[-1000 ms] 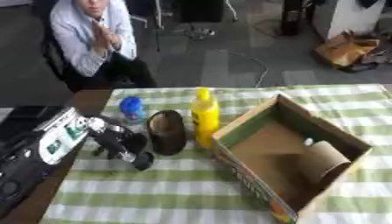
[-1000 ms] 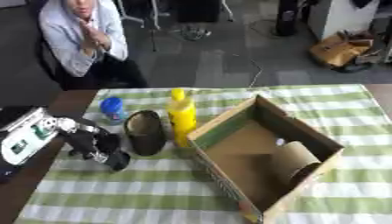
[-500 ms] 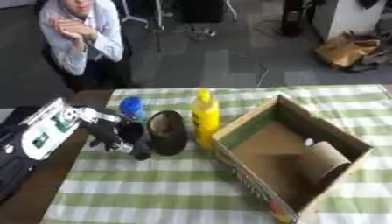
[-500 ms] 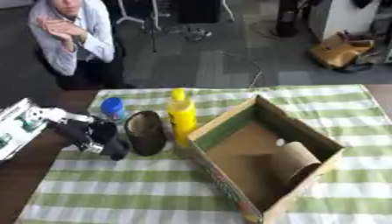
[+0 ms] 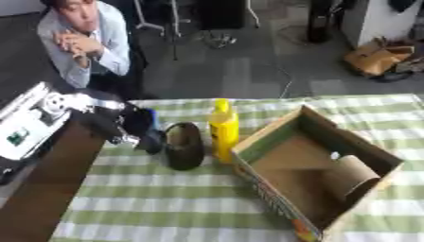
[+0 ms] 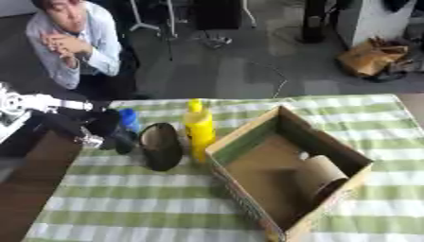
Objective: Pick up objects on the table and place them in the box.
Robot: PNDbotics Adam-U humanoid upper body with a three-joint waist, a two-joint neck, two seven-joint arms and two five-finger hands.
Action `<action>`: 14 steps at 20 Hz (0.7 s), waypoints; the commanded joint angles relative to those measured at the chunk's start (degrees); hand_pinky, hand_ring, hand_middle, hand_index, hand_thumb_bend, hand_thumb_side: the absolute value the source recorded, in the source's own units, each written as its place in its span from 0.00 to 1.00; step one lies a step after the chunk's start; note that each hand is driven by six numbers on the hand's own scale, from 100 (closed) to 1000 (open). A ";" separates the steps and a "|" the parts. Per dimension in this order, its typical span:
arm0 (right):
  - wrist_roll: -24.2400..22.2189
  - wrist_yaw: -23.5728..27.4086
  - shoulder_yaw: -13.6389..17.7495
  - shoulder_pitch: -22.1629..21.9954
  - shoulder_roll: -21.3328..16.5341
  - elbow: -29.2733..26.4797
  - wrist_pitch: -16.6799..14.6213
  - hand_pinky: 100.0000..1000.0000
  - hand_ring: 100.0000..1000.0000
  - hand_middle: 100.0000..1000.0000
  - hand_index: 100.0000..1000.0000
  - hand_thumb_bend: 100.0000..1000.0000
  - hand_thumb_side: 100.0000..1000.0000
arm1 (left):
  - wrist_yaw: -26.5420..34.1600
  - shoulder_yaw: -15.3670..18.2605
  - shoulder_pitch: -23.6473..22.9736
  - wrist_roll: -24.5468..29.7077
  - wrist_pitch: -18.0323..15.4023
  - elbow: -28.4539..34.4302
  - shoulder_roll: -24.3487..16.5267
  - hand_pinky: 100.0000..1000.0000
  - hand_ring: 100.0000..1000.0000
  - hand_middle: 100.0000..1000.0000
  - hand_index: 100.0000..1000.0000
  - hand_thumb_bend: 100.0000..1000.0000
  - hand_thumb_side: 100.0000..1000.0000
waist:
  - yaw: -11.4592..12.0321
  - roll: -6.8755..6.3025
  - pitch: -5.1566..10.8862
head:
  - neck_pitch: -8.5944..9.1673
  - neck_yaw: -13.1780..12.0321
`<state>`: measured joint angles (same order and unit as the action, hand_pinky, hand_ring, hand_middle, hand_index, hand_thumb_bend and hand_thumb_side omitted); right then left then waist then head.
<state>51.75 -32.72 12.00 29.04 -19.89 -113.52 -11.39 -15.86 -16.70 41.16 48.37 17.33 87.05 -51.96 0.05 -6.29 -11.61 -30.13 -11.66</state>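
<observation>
Since 0.5 s ago: left hand [image 5: 124,127] moved toward 12 o'clock and up in front of the blue-capped object [image 6: 128,118]; a second ago it lay lower, near 8 o'clock of the dark brown oval object [image 5: 184,145]. Items unmoved. Left hand now at 9 o'clock of the dark oval, black fingers [image 5: 152,142] curled, tips just beside its rim; contact or hold cannot be told. Blue-capped object partly hidden behind the hand. Yellow squeeze bottle [image 5: 223,130] upright between dark oval and open cardboard box [image 5: 273,137]. Box at 3 o'clock on green-striped bench [image 5: 165,198], brown paper roll [image 6: 319,172] inside.
</observation>
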 commanded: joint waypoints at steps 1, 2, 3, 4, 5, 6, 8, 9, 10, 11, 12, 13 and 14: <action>0.22 -0.37 0.40 0.34 -1.00 -1.07 -0.38 0.82 0.77 0.60 0.49 0.00 1.00 | 1.53 2.20 1.43 0.21 1.39 2.89 -3.30 0.13 0.42 0.49 0.68 0.00 0.55 | 0.08 -0.03 1.24 | -0.25 0.11; 0.22 -0.40 0.39 0.33 -1.01 -1.07 -0.38 0.82 0.77 0.60 0.49 0.00 1.00 | 1.87 2.43 1.55 0.10 1.58 3.43 -3.44 0.13 0.42 0.49 0.68 0.00 0.55 | 0.08 -0.08 1.28 | -0.27 0.13; 0.22 -0.44 0.39 0.33 -1.01 -1.07 -0.41 0.82 0.77 0.60 0.49 0.00 1.00 | 2.27 2.80 2.02 -0.12 1.60 4.07 -3.46 0.12 0.42 0.49 0.68 0.00 0.54 | 0.07 -0.19 1.42 | -0.30 0.14; 0.22 -0.50 0.38 0.33 -1.01 -1.07 -0.45 0.82 0.77 0.60 0.49 0.00 1.00 | 2.66 3.08 2.49 -0.31 1.59 4.65 -3.48 0.12 0.42 0.49 0.68 0.00 0.53 | 0.09 -0.29 1.52 | -0.31 0.16; 0.22 -0.55 0.36 0.32 -0.97 -1.07 -0.51 0.82 0.77 0.60 0.49 0.00 1.00 | 2.95 3.30 3.15 -0.50 1.48 5.30 -3.45 0.12 0.42 0.48 0.68 0.00 0.53 | 0.10 -0.44 1.67 | -0.30 0.17; 0.22 -0.59 0.35 0.30 -0.94 -1.07 -0.56 0.82 0.77 0.60 0.49 0.00 1.00 | 3.21 3.40 3.56 -0.61 1.49 5.67 -3.40 0.11 0.42 0.47 0.68 0.00 0.53 | 0.12 -0.52 1.74 | -0.29 0.20; 0.22 -0.67 0.33 0.29 -0.86 -1.07 -0.63 0.82 0.77 0.60 0.49 0.00 1.00 | 3.69 3.53 4.68 -0.73 1.43 6.36 -3.28 0.11 0.42 0.47 0.68 0.00 0.52 | 0.12 -0.66 1.92 | -0.20 0.26; 0.22 -0.71 0.33 0.31 -0.85 -1.07 -0.68 0.82 0.77 0.60 0.49 0.00 1.00 | 3.91 3.60 5.30 -0.79 1.32 6.67 -3.15 0.11 0.41 0.47 0.68 0.00 0.52 | 0.10 -0.74 2.02 | -0.24 0.32; 0.22 -0.74 0.33 0.32 -0.86 -1.07 -0.71 0.82 0.77 0.60 0.49 0.00 1.00 | 4.07 3.62 5.79 -0.78 1.29 6.85 -3.04 0.11 0.41 0.47 0.68 0.00 0.52 | 0.10 -0.79 2.08 | -0.26 0.37; 0.22 -0.75 0.31 0.33 -0.86 -1.07 -0.74 0.82 0.77 0.60 0.49 0.00 1.00 | 4.24 3.65 6.43 -0.78 1.21 7.08 -2.86 0.10 0.41 0.46 0.68 0.00 0.52 | 0.09 -0.85 2.15 | -0.32 0.42; 0.22 -0.74 0.28 0.30 -0.85 -1.07 -0.77 0.82 0.77 0.60 0.49 0.00 1.00 | 4.43 3.64 7.23 -0.78 1.13 7.28 -2.56 0.10 0.41 0.46 0.68 0.00 0.52 | 0.12 -0.91 2.20 | -0.38 0.49; 0.22 -0.72 0.25 0.28 -0.85 -1.07 -0.78 0.82 0.77 0.60 0.49 0.00 1.00 | 4.57 3.59 8.11 -0.75 1.06 7.42 -2.18 0.10 0.41 0.46 0.68 0.00 0.51 | 0.14 -0.95 2.25 | -0.48 0.48; 0.22 -0.71 0.23 0.26 -0.85 -1.07 -0.78 0.82 0.77 0.60 0.49 0.00 1.00 | 4.64 3.48 8.83 -0.68 1.04 7.42 -1.86 0.10 0.41 0.46 0.68 0.00 0.51 | 0.19 -0.98 2.27 | -0.54 0.49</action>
<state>51.68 -33.13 12.00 28.71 -19.89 -113.52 -11.77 -11.56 -14.23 48.70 47.34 18.11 93.74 -52.60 0.07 -7.43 -10.43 -30.31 -11.23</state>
